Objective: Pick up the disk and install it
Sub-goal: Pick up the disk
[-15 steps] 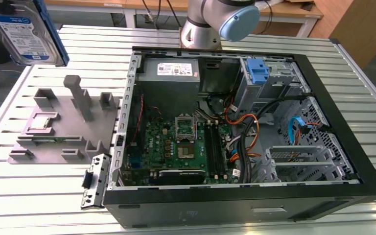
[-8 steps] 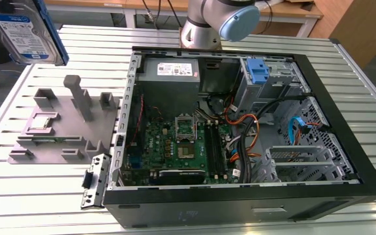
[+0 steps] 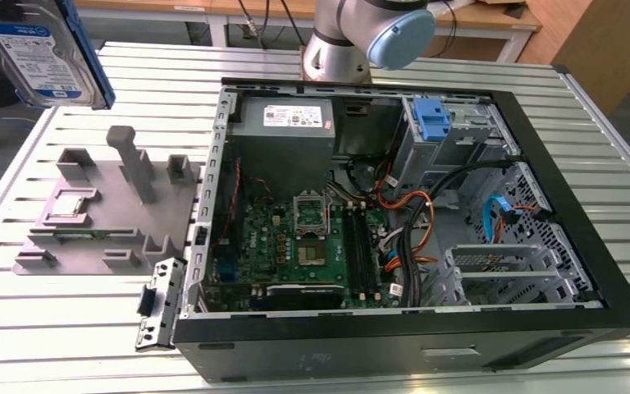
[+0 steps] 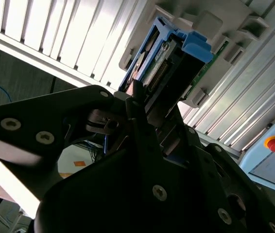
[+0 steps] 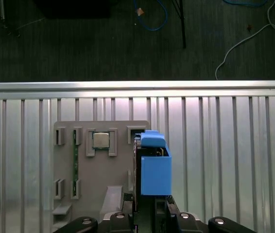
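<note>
The gripper (image 4: pixel 140 109) is clamped on the disk (image 4: pixel 171 63). In the second wrist view its black jaws close against the drive's two faces, and the blue carrier projects beyond them. In the exterior view the disk (image 3: pixel 39 53) hangs clear of the slatted table (image 3: pixel 75 345), at 10 o'clock from the open computer case (image 3: pixel 577 246) and 12 o'clock from the grey fixture (image 3: pixel 85 213). The first wrist view adds a square chip (image 5: pixel 100 140) seated in that fixture.
</note>
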